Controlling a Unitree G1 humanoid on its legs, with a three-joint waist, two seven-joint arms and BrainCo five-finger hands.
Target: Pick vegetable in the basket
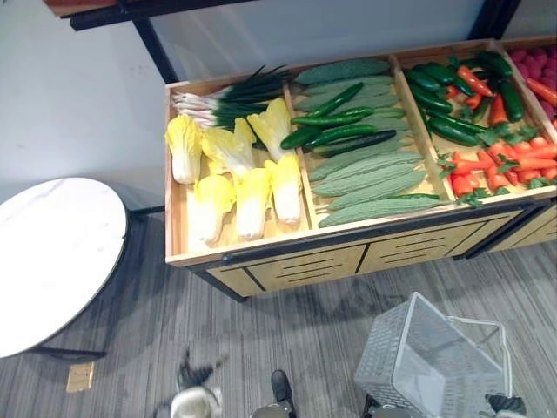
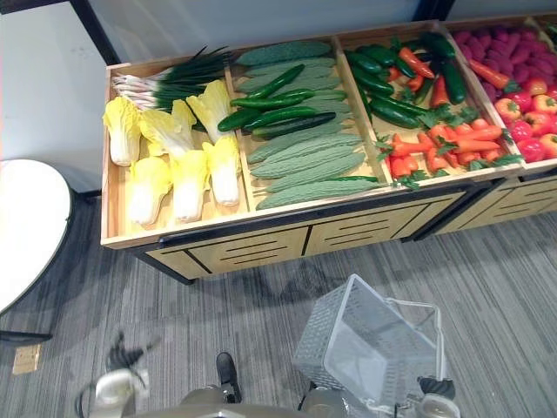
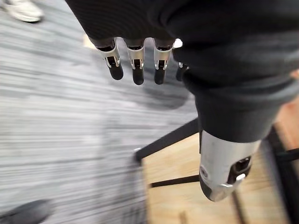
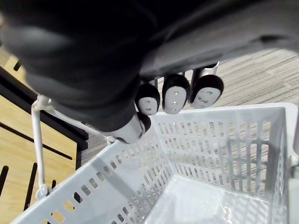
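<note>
A wooden stand (image 1: pixel 261 252) holds napa cabbages (image 1: pixel 235 178), scallions (image 1: pixel 228 96), dark cucumbers (image 1: pixel 335 126), pale bumpy gourds (image 1: pixel 370 178), green peppers (image 1: pixel 444 113) and carrots (image 1: pixel 509 161). Above the floor in front of it, at the lower right, hangs an empty white plastic basket (image 1: pixel 392 348), tilted. My right hand (image 1: pixel 505 405) is at its wire handle (image 4: pixel 36 140), fingers (image 4: pixel 175 95) curled over it. Low at the left, well short of the stand, my left hand (image 1: pixel 193 392) hangs open, with fingers (image 3: pixel 135 60) straight and holding nothing.
A round white table (image 1: pixel 52 252) stands left of the stand. A small wooden block (image 1: pixel 80 376) lies on the grey carpet near it. Red and purple produce (image 2: pixel 522 78) fills the bin at the far right. A white shoe (image 3: pixel 21 9) shows on the floor.
</note>
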